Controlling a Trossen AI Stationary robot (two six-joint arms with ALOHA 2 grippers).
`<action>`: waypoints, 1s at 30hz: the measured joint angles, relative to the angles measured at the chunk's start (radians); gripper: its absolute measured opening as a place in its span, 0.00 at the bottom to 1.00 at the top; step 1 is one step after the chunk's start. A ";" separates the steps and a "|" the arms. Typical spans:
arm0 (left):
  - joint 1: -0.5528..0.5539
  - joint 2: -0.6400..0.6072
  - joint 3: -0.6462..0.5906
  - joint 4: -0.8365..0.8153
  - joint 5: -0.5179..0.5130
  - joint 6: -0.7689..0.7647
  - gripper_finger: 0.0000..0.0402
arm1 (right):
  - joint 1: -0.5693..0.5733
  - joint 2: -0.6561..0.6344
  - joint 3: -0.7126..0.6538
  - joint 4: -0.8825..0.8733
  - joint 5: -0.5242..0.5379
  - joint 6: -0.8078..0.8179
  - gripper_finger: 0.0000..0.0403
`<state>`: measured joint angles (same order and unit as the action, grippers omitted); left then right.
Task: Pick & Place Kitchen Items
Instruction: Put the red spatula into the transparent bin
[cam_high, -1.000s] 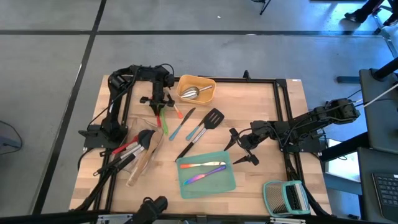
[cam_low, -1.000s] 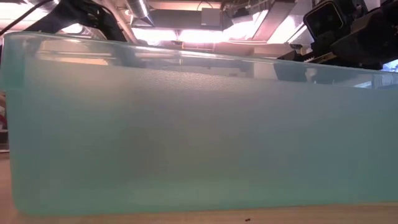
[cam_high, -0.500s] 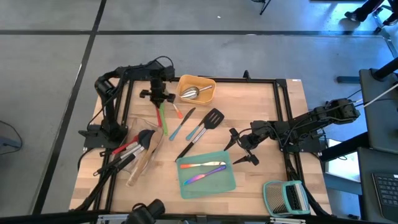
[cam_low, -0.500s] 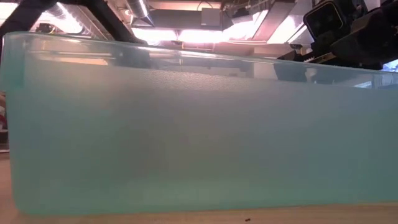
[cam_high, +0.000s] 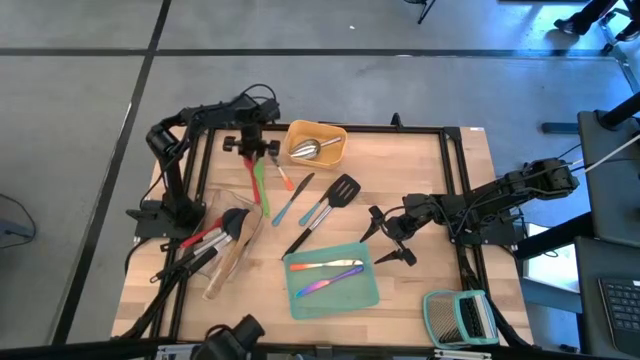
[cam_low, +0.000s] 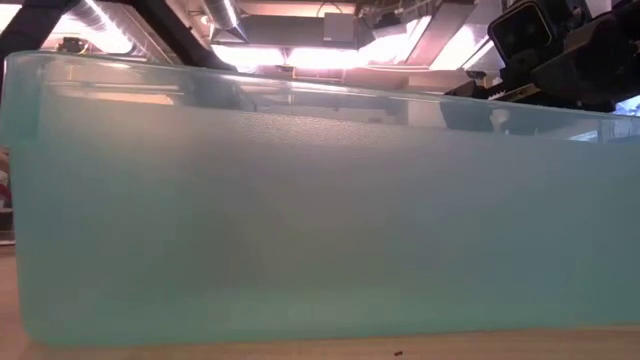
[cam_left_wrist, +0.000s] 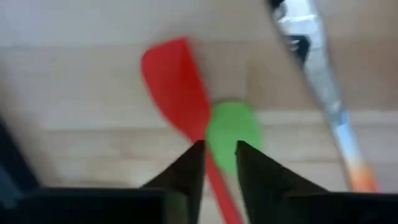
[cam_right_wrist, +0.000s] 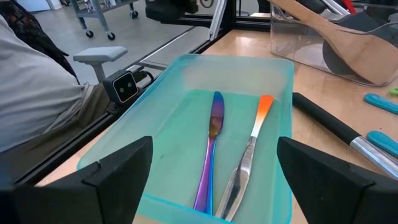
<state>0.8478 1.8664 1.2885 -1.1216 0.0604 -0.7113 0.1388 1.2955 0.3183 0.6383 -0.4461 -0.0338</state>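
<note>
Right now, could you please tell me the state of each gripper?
Left gripper: narrow gap, above the green spatula; holding nothing.
Right gripper: open, holding nothing.

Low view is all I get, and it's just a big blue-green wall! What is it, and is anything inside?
Observer: It's the side of a teal tray. Two pieces of cutlery lie in it: a purple one and an orange-tipped one.
Operator: Where's the right gripper?
Observer: The right gripper sits beside that tray, jaws open, pointing at it.
Operator: And the other one?
Observer: The left gripper is near the table's far edge, over a green tool, next to a yellow tray.
</note>
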 joint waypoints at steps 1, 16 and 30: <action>0.006 0.000 -0.002 0.008 0.000 0.000 0.26 | 0.000 0.000 0.000 0.000 0.000 0.000 0.86; 0.037 0.000 -0.020 0.054 -0.042 -0.052 0.78 | 0.000 0.000 0.000 0.000 -0.002 0.000 0.86; 0.065 -0.007 -0.193 0.198 0.009 -0.108 0.76 | 0.000 0.000 0.000 0.000 -0.002 0.000 0.86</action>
<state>0.9127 1.8595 1.0954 -0.9241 0.0692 -0.8197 0.1390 1.2955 0.3183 0.6387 -0.4480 -0.0338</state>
